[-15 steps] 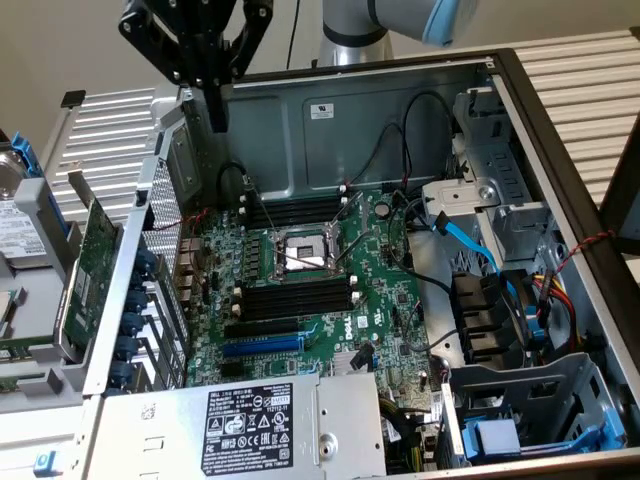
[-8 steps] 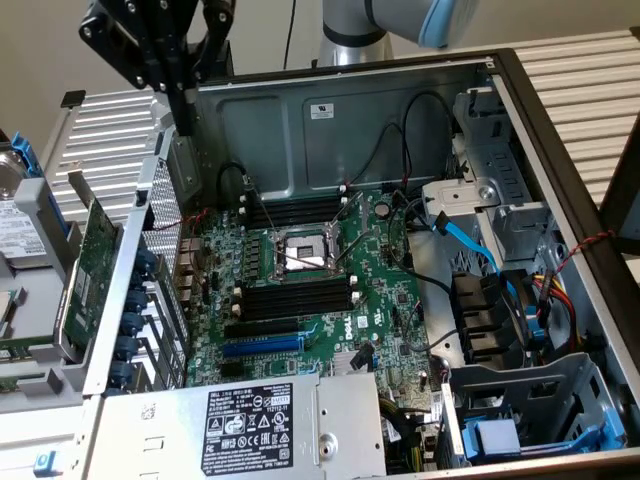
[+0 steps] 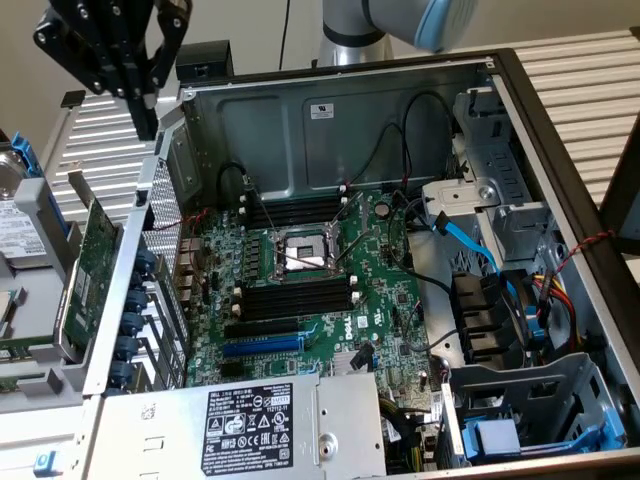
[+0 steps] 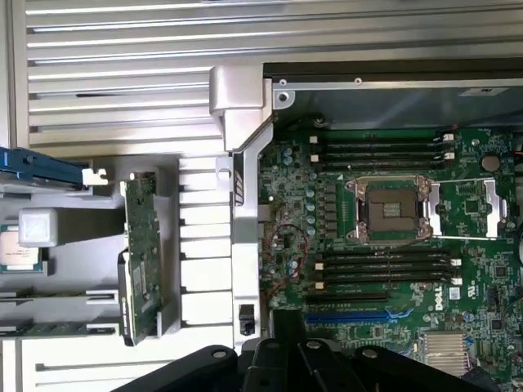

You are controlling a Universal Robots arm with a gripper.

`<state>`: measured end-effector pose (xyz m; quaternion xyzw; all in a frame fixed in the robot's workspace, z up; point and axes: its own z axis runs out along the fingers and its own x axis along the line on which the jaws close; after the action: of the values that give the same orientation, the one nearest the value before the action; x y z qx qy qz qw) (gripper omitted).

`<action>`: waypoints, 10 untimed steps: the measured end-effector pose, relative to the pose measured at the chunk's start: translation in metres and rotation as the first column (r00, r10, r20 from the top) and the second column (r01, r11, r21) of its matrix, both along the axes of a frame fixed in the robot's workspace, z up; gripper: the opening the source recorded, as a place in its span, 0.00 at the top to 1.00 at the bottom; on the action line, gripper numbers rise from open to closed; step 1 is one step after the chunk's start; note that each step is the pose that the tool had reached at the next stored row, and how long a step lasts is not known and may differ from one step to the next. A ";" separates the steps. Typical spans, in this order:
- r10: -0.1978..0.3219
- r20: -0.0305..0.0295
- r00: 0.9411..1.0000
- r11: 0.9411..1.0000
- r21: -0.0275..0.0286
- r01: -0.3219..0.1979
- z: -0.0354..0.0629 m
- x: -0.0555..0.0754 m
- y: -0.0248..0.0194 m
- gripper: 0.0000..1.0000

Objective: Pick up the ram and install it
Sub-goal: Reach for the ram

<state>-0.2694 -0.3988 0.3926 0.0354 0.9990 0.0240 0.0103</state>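
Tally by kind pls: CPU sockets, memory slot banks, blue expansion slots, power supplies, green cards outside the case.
CPU socket: 1
Memory slot banks: 2
Blue expansion slot: 1
Power supply: 1
Green card outside the case: 1
Total: 6

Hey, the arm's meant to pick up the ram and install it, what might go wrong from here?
The tool hangs shut high over the case's edge, holding nothing. The ram lies close to the larger expansion card, so the tool may grab the wrong board. Black cables drape near the memory slots and might snag a descending stick.
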 end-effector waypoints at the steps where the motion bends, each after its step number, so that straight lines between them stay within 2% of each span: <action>1: 0.000 0.000 1.000 1.000 0.000 0.000 0.0000 -0.005 0.0000 0.89; 10: 0.000 0.000 1.000 1.000 0.000 0.000 -0.0001 -0.046 0.0000 0.89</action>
<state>-0.3150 -0.3988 0.3925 0.0354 0.9990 0.0240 0.0103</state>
